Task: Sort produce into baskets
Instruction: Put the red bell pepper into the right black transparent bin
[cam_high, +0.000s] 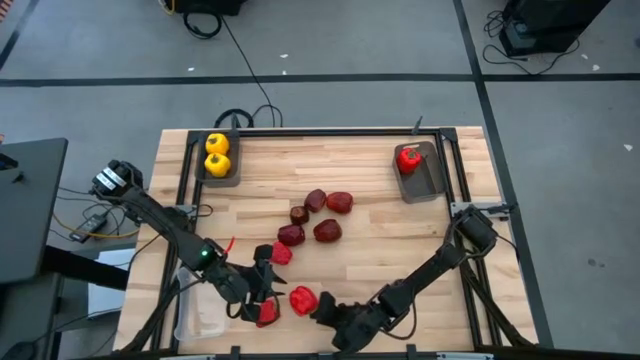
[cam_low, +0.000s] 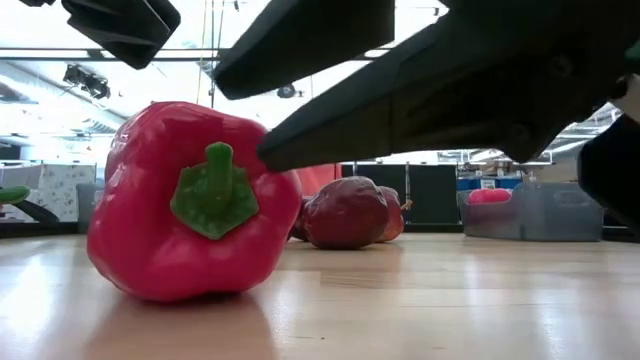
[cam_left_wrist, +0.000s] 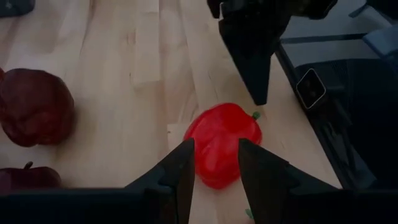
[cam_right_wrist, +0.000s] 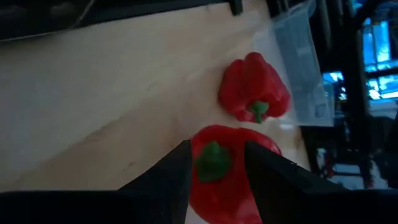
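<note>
**Right gripper** (cam_right_wrist: 217, 146): near edge of the table (cam_high: 380, 255), about midway along it. Fingers narrowly parted, just above and beside the near red pepper (cam_low: 190, 200). One fingertip touches the pepper's upper side. The pepper sits on the wood, not lifted, with its green stem turned toward this gripper.

**Left gripper** (cam_left_wrist: 216, 146): also at the near edge, just on the other side of the same pepper and facing the right gripper across it. Fingers a narrow gap apart, nothing clamped. The pepper lies just past the fingertips.

**Second red pepper** (cam_right_wrist: 254, 87): on the table close by the left gripper, just beside the clear tray.

**Clear tray** (cam_high: 200, 318): at the near left corner. Its contents cannot be made out.

**Third red pepper** (cam_high: 282, 253): loose on the wood, a little toward the table's middle from the left gripper.

**Maroon fruits** (cam_high: 327, 231): five, in a loose cluster around the middle of the table, well apart from both grippers.

**Left grey tray** (cam_high: 232, 178): at the far left corner. It holds two yellow peppers (cam_high: 217, 143), one behind the other.

**Right grey tray** (cam_high: 425, 185): at the far right corner. It holds a single tray pepper (cam_high: 408, 159), red, at the tray's far end.
</note>
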